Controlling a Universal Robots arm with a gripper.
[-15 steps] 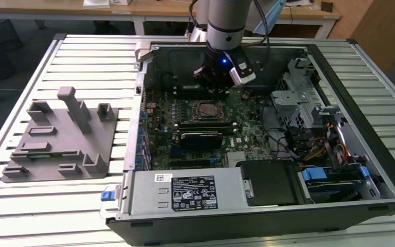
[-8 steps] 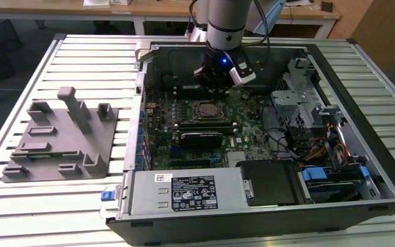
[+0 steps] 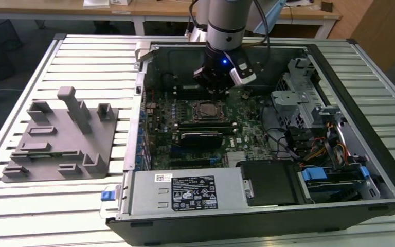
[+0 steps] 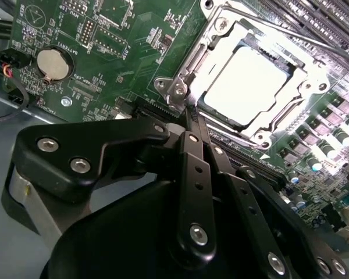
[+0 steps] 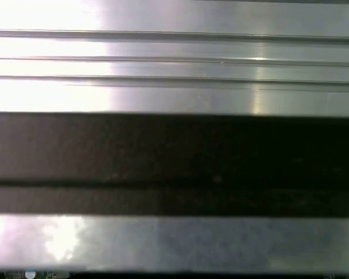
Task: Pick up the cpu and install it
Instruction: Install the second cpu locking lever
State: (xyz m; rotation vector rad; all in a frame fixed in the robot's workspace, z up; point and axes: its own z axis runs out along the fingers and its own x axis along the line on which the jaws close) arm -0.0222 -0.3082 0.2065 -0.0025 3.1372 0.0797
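The cpu lies flat in the socket on the green motherboard, its bright silver top facing up; in the second wrist view it sits in the upper right of the frame as a near-square whose edges run diagonally, with no clear long axis. A metal retention frame borders it on all sides. In the exterior view the cpu is a small square at the middle of the frame, inside the open computer case, which lies on its side on the slatted metal desk. The case also holds the motherboard, a grey power supply box along its lower edge, a metal drive cage at the right, and bundles of coloured cables. At the left of the exterior view, outside the case, a grey fixture plate with upright posts rests on the desk. The arm comes down from the top centre of the exterior view, nearly vertical, with the gripper just above the socket, close to the cpu's far edge. In the second wrist view the gripper shows its black linkage reaching up from the bottom of the frame, the jaws drawn together with nothing between them, their tips at the socket's corner beside the cpu. A round coin battery sits on the board in the upper left of that view.
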